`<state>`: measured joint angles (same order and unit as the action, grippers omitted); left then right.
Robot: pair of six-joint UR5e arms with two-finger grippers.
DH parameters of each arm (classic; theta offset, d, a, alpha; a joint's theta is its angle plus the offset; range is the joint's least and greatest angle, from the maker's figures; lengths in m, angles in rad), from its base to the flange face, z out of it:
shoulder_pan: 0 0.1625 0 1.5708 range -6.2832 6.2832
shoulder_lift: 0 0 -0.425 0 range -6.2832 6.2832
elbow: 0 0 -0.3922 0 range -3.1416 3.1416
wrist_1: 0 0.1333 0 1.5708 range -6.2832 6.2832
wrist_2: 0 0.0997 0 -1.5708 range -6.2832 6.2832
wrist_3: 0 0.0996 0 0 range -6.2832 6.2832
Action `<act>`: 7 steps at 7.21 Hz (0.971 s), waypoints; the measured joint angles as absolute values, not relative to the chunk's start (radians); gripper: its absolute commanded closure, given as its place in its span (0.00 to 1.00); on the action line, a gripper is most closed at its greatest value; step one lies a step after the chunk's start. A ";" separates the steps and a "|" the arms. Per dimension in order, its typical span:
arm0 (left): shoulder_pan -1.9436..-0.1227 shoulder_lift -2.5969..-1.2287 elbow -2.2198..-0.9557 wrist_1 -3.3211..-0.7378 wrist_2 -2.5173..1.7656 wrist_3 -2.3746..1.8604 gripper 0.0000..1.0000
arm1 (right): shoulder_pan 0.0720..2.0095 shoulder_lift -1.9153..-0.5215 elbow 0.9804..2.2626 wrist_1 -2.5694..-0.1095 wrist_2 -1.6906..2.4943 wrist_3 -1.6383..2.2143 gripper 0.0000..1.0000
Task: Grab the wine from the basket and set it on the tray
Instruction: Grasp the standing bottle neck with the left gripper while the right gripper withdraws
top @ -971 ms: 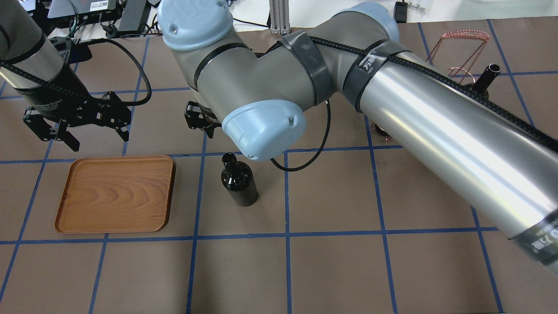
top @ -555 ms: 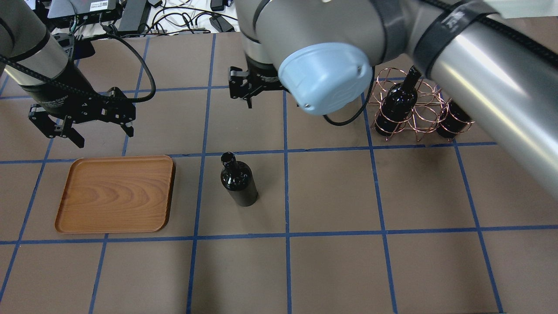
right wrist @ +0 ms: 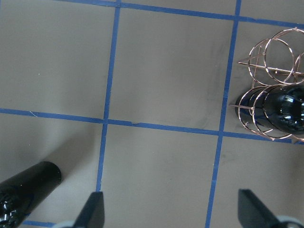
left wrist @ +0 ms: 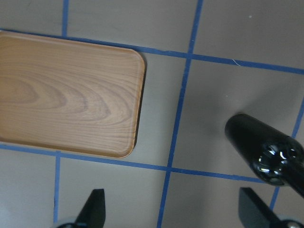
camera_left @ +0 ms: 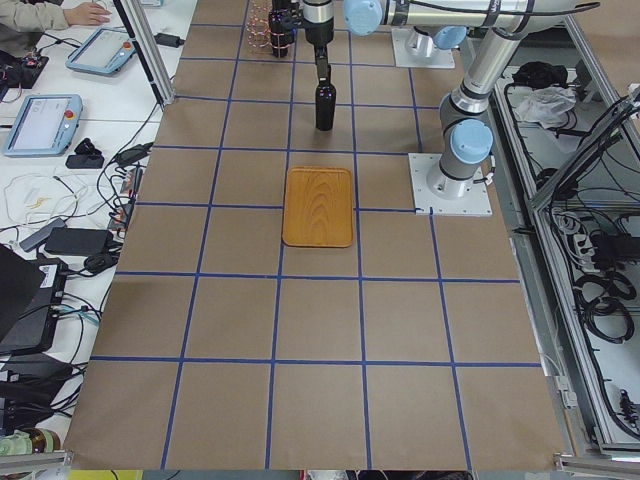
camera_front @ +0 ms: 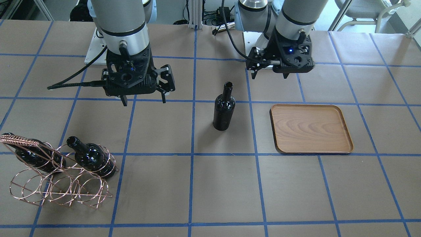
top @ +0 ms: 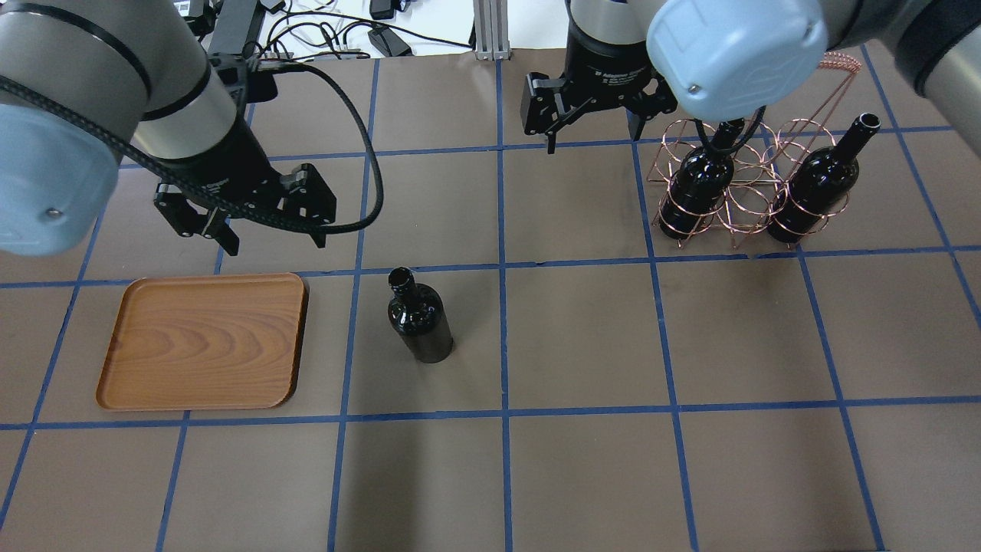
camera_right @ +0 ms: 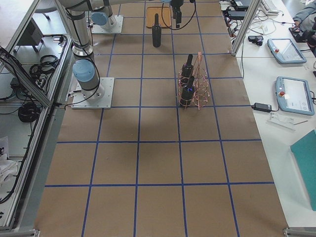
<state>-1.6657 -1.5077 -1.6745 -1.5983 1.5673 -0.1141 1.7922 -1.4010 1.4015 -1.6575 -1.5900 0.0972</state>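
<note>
My left gripper point(top: 270, 234) hangs released, its two fingers spread wide with nothing between them. It sits over the table just beyond the far right corner of the flat brown wooden tray point(top: 203, 341). Its wrist camera takes in both that tray corner and the shoulder of the glossy near-black glass wine bottle point(top: 420, 322) to the right. I judge it is poised there so I can reach the bottle and then carry it the short way left.

That wine bottle stands upright on the brown paper-covered table point(top: 582, 345), out of the rack, just right of the tray and apart from it, touched by neither arm. It reads to me as a staging spot: it lies between the two arms, where each can get at it.

My right gripper point(top: 592, 134) is likewise released and empty. It is raised at the far side, just left of the rose-gold wire basket point(top: 739, 201).

The wooden tray holds nothing, and its grain shows all over. The wire basket, far right, carries two matching dark bottles point(top: 701, 180), one in a left ring and one in a right ring. They sit tilted with their necks raised, and the other rings are unfilled.
</note>
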 measured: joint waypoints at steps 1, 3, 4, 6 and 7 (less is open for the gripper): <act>-1.722 -1.506 -1.678 -1.580 1.561 -0.123 0.04 | 1.780 -1.408 1.402 -1.657 -1.596 0.081 0.00; -1.780 -1.499 -1.712 -1.506 1.553 -0.126 0.06 | 1.770 -1.424 1.403 -1.657 -1.648 0.048 0.00; -1.791 -1.498 -1.745 -1.460 1.552 -0.123 0.06 | 1.764 -1.435 1.403 -1.658 -1.670 0.040 0.00; -1.812 -1.514 -1.792 -1.398 1.553 -0.118 0.14 | 1.721 -1.451 1.404 -1.653 -1.677 0.023 0.00; -1.816 -1.527 -1.801 -1.385 1.553 -0.117 0.13 | 1.704 -1.454 1.404 -1.650 -1.676 0.009 0.00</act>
